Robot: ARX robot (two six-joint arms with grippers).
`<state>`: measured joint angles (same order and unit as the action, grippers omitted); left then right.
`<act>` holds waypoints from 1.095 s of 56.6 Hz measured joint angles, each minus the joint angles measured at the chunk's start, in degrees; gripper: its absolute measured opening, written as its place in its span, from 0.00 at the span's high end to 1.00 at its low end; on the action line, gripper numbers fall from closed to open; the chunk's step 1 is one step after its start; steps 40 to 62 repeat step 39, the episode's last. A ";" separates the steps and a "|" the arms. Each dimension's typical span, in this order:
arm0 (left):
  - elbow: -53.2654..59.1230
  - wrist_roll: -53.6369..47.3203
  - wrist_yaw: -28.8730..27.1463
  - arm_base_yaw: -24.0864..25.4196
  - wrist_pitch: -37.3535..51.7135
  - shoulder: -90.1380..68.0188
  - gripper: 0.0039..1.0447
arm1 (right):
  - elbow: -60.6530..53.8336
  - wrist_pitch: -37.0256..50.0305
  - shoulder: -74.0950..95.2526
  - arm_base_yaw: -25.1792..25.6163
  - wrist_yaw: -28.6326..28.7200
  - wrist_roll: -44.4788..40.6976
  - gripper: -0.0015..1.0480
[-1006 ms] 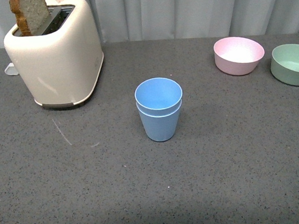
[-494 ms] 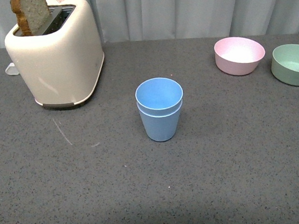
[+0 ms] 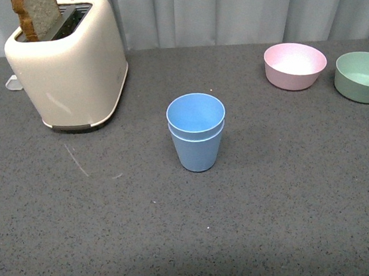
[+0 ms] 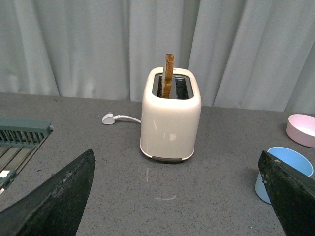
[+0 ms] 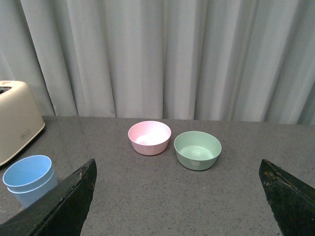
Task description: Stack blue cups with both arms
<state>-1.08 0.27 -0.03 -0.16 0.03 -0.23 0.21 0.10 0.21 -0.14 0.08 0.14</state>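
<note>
Blue cups (image 3: 197, 133) already nested, upright, mid-desk, btwn both arms; left gripper (image 4: 177, 196) & right gripper (image 5: 177, 196) fingers wide, empty, well apart from stack

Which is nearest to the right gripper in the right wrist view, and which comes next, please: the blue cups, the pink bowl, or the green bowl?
From the right gripper, whose fingertips frame the view's lower corners:
1. Blue cups, nested, beside the toaster, nearest.
2. Green bowl, mid-table.
3. Pink bowl, beside the green bowl, slightly nearer the curtain; these two are close to call.
</note>
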 joint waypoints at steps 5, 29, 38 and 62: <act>0.00 0.00 0.00 0.00 0.00 0.00 0.06 | 0.00 -0.02 0.02 0.00 0.00 -0.02 0.09; 0.00 0.00 0.00 0.00 0.00 0.00 0.06 | 0.00 -0.02 0.00 0.00 0.00 -0.02 0.09; 0.00 0.00 0.00 0.00 0.00 0.00 0.06 | 0.00 -0.02 0.02 0.00 0.00 -0.02 0.09; 0.00 0.00 0.00 0.00 0.00 0.00 0.06 | 0.00 -0.02 0.02 0.00 0.00 -0.02 0.09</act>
